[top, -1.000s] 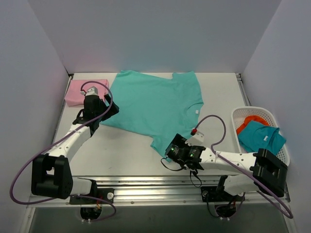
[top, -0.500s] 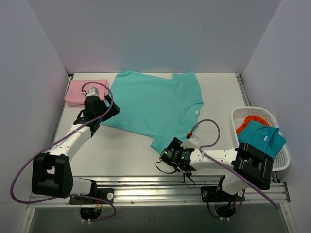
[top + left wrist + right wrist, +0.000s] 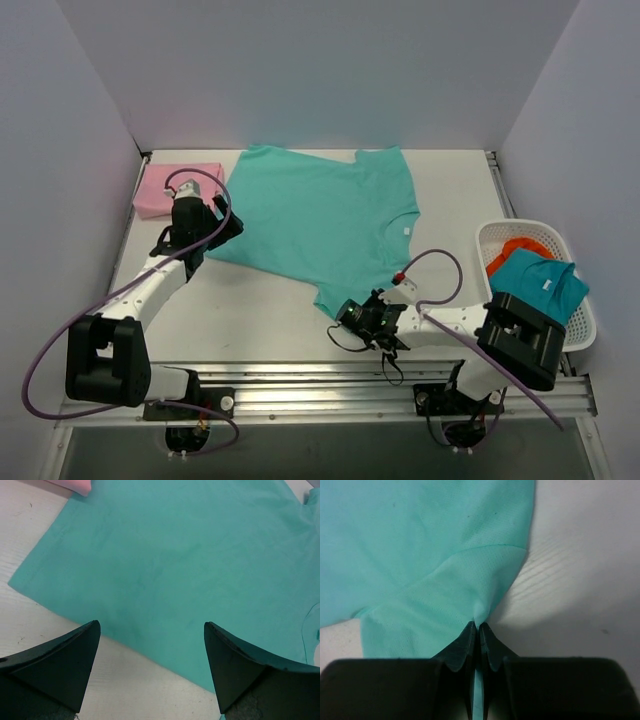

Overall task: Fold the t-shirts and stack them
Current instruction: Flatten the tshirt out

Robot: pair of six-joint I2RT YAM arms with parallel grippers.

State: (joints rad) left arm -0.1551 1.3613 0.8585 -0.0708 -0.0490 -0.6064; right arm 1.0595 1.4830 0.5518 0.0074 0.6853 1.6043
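Note:
A light turquoise-green t-shirt [image 3: 320, 215] lies spread flat across the middle of the table, a small white label [image 3: 405, 230] at its right edge. A pale pink t-shirt [image 3: 165, 185] sits folded at the back left. My left gripper [image 3: 215, 232] hovers open over the green shirt's left hem; in the left wrist view its gripper [image 3: 151, 627] spans the hem of the green shirt [image 3: 175, 565] and bare table. My right gripper [image 3: 347, 313] is low at the near sleeve. In the right wrist view that gripper [image 3: 478, 626] is shut on the sleeve edge of the green shirt [image 3: 420, 545].
A white basket [image 3: 520, 226] at the right edge holds a teal garment [image 3: 535, 280] and an orange one [image 3: 515, 248]. Grey walls close in the back and both sides. A metal rail [image 3: 300, 385] runs along the near edge.
My right gripper has gone from open to shut, pinching the near sleeve of the green shirt, after shifting a little along the sleeve. The left arm has barely moved.

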